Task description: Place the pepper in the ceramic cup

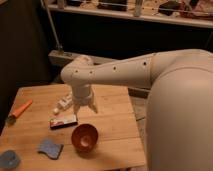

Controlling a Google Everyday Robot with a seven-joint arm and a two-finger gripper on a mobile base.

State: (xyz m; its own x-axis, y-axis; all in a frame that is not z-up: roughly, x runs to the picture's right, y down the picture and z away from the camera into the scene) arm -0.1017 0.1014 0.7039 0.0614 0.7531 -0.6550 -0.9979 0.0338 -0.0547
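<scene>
From the bulky white rounded body [182, 115] on the right, the pale tubular forearm [120, 70] stretches out leftward to a knuckle-like joint [75, 75]. There it bends. The white wrist [83, 92] drops straight down, and the two-finger gripper [85, 110] at its end points downward, short fingers splayed apart.

Lab-like room: railing [135, 12], wooden table [114, 107], end effector [85, 110] over it.

My pincer [85, 109] hangs over the middle of the table [115, 135]. Far to its lower left, the cup [7, 160] is cut off by the picture's corner. Just left of the pincer, a small white thing [63, 103] sits partly behind the arm [120, 70]; I can't tell what it is. Right of the pincer, the arm leaves the table's far edge in view.
</scene>
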